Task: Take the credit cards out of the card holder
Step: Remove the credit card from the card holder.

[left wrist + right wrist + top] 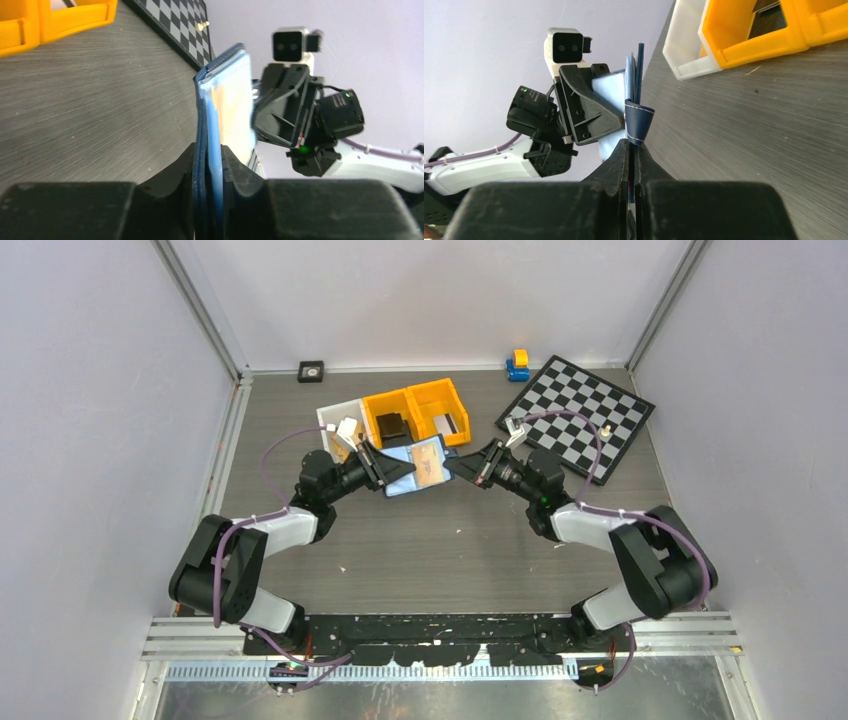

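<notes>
The navy card holder [412,462] hangs open above the table between both arms, its light blue inside facing up. A tan credit card [431,471] shows in its pocket; no dark grey card can be made out. My left gripper [392,472] is shut on the holder's left edge. In the left wrist view its fingers [235,165] clamp the navy cover [201,120] and the light blue lining. My right gripper [462,468] is at the holder's right edge. In the right wrist view it [630,146] is shut on the base of the curled navy snap tab [639,122].
Behind the holder stand two orange bins [415,405] and a white bin [338,423]; one orange bin holds a black block [390,427]. A chessboard [580,415] lies at the back right, with a blue and yellow toy [518,365] beside it. A small black square [311,370] sits by the back wall.
</notes>
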Controlling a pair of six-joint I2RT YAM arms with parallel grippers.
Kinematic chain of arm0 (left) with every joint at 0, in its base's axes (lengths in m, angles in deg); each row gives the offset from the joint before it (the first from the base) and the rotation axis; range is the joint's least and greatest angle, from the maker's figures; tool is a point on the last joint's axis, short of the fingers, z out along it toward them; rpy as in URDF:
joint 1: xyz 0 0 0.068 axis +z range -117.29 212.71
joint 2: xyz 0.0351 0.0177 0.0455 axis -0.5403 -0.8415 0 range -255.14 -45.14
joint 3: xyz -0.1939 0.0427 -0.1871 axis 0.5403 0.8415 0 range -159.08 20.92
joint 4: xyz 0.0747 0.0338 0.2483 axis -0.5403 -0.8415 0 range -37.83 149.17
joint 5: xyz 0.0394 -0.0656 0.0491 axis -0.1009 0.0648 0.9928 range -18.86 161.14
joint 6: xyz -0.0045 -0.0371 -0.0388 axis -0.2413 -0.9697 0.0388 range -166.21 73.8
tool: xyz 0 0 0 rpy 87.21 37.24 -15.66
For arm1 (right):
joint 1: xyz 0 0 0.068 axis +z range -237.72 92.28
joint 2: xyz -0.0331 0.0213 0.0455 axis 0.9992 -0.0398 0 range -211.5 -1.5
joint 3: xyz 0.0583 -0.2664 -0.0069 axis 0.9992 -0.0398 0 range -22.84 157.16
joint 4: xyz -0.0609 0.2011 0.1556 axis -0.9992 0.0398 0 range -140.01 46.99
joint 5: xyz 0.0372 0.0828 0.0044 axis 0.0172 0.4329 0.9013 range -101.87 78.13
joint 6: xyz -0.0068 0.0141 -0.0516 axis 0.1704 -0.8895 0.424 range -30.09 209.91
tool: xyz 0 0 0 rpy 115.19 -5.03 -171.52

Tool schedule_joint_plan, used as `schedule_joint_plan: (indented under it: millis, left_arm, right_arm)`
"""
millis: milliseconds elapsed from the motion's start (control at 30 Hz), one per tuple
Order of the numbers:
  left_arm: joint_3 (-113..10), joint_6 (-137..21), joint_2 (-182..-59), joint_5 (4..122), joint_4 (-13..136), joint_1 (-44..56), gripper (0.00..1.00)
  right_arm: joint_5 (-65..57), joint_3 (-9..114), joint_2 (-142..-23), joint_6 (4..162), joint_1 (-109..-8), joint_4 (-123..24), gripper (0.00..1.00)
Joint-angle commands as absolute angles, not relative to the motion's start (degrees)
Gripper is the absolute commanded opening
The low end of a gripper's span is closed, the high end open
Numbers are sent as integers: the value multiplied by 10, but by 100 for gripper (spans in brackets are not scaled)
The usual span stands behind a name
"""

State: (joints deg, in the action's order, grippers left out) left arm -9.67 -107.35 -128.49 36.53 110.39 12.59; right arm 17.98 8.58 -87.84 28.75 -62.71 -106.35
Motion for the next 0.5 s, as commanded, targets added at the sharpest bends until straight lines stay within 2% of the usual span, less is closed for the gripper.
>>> schedule_joint_plan:
  millis: [0, 133, 267, 367, 467]
  left_arm:
    - [-103, -1054, -1266, 391, 1061, 138, 27]
    - [-109, -1041, -1258, 396, 1032, 139, 29]
    - [-107, -1034, -1261, 397, 1031, 138, 16]
    - [-111, -1034, -1268, 394, 1032, 138, 1]
    - [-112, -1028, -1274, 398, 1031, 132, 0]
  right_arm:
    - [109, 100, -783, 386, -628, -930, 1]
    - [71, 98, -733, 416, -628, -872, 1]
    - [75, 101, -723, 419, -626, -866, 1]
    - [65, 113, -721, 441, -612, -837, 1]
    - [19, 135, -707, 493, -576, -769, 1]
